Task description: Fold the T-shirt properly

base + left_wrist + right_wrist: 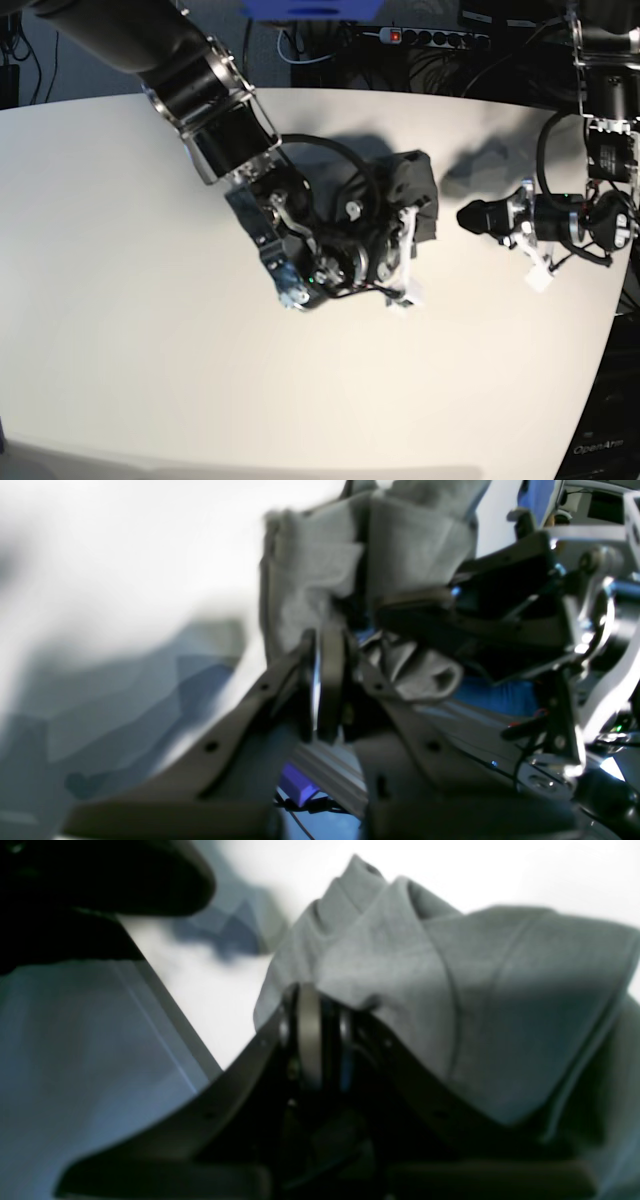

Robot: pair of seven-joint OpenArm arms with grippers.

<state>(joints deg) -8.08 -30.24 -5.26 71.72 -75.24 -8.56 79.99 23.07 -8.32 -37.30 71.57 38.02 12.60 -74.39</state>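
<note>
T-shirt (418, 192) sits bunched in a compact dark bundle near the middle of the white counter (120, 300), mostly hidden in the base view under your right arm.

Right gripper (320, 1035): jaws closed, pinching a fold of the grey cloth, which drapes up and to the right of the fingertips.

Left gripper (330, 680): jaws closed together; cloth bunches just behind the tips, but you cannot tell whether any is caught between them.

Step in hand, by my reading: a late fold, the shirt already reduced to a small packet.

Next move calls for carrying the pinched edge across and laying it flat and square before you release.
</note>
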